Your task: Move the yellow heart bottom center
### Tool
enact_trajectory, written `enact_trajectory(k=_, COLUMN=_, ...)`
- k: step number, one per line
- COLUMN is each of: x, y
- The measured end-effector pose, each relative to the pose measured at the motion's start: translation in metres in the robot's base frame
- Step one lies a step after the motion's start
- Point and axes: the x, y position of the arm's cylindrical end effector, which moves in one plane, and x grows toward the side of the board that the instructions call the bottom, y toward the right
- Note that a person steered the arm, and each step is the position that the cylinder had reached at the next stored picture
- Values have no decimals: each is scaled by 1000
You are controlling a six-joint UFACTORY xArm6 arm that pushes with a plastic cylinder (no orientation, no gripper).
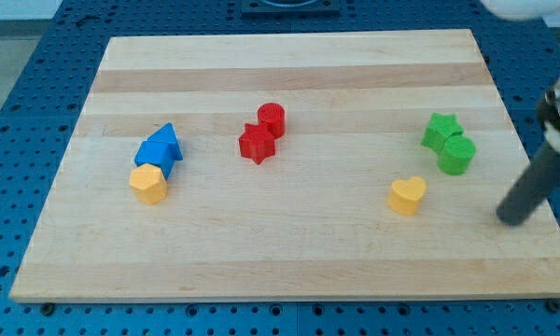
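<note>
So the rod comes in from the view's right edge, slanting down to the left, and my tip [513, 219] sits on the wooden board [289, 252] near its right side. It's just a bare rod, nothing to open or close, and it isn't touching any block right now.

The yellow heart [408, 196] is the closest thing to the left of the tip, a bit higher in the view, with a clear gap of bare wood between them. It's lying right of the board's middle, in the lower half.

Up and left of the tip, nearer the view's top, the green cylinder [456, 155] and the green star [441, 131] sit pressed together, the star behind the cylinder.

Farther left, about mid-board, the red star [258, 144] touches the red cylinder [272, 118].

Way off to the left, well apart from the tip, the blue triangle [168, 140] and a blue block [153, 157] are bunched up, with a yellow hexagon [149, 184] right against them on the bottom side.
</note>
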Motion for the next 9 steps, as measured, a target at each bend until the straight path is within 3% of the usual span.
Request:
enact_trajectory(k=1, x=-8, y=-7)
enact_trajectory(k=8, x=-9, y=-258)
enact_trajectory(k=9, x=-9, y=-259)
